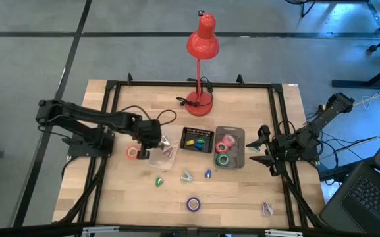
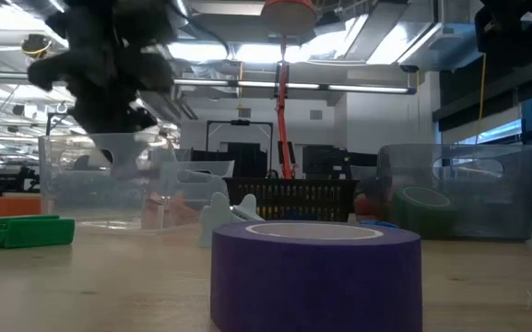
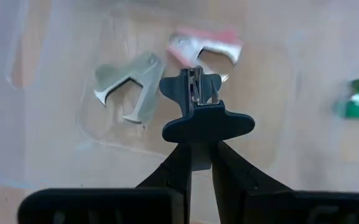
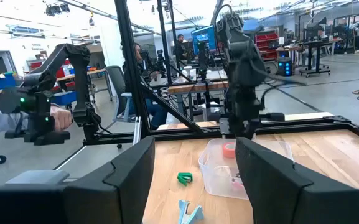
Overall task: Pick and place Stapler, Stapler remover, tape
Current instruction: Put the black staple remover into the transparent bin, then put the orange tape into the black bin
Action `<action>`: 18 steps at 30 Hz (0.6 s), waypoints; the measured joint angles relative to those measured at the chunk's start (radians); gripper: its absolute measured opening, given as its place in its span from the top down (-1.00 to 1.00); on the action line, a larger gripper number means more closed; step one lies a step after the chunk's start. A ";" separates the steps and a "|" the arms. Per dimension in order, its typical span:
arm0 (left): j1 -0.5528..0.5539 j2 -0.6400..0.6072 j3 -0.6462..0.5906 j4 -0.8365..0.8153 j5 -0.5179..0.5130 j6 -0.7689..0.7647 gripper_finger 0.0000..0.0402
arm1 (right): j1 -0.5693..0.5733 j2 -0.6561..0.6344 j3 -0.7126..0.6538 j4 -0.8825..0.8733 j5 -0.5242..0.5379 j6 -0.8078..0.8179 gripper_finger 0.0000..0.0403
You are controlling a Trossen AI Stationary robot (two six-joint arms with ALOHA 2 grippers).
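My left gripper [image 3: 198,146] hangs over the clear tub [image 1: 163,153] and is shut on a dark staple remover [image 3: 195,93]. Inside the tub lie a grey staple remover [image 3: 129,87] and a pink one [image 3: 204,46]. A green mini stapler [image 3: 358,102] rests on the wood beside it. An orange-red tape roll [image 1: 132,153] sits left of the tub, and a purple roll [image 1: 193,204] lies near the near edge. Pink tape [image 1: 227,141] and green tape [image 1: 222,159] lie in the grey bin [image 1: 237,135]. My right gripper [image 1: 261,146] waits open at the table's right side. My left gripper pinches the dark staple remover between its two fingers [image 3: 174,165] by its wide winged back end [image 3: 207,123], coming from above and pointing down. The remover's claw end [image 3: 195,84] points away from the fingers. It is lifted clear above the clear tub.
A black basket [image 1: 197,139] with small coloured pieces stands between the tub and the grey bin. A red desk lamp [image 1: 201,99] stands at the far edge. Loose things lie on the wood: green [image 1: 158,182] and blue mini staplers, a grey [image 1: 187,176] staple remover, another [image 1: 267,209].
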 joint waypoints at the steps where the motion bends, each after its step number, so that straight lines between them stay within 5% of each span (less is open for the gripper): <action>1: 0.004 0.021 0.000 0.000 0.000 0.010 0.85 | 0.000 0.000 0.000 0.000 0.000 0.000 -0.12; 9: 0.009 0.152 0.000 -0.002 -0.001 0.033 0.81 | 0.000 0.000 0.000 0.000 0.000 0.002 -0.12; 18: 0.009 0.140 0.074 -0.107 -0.001 -0.057 0.05 | 0.000 0.000 0.000 0.000 -0.002 0.007 -0.12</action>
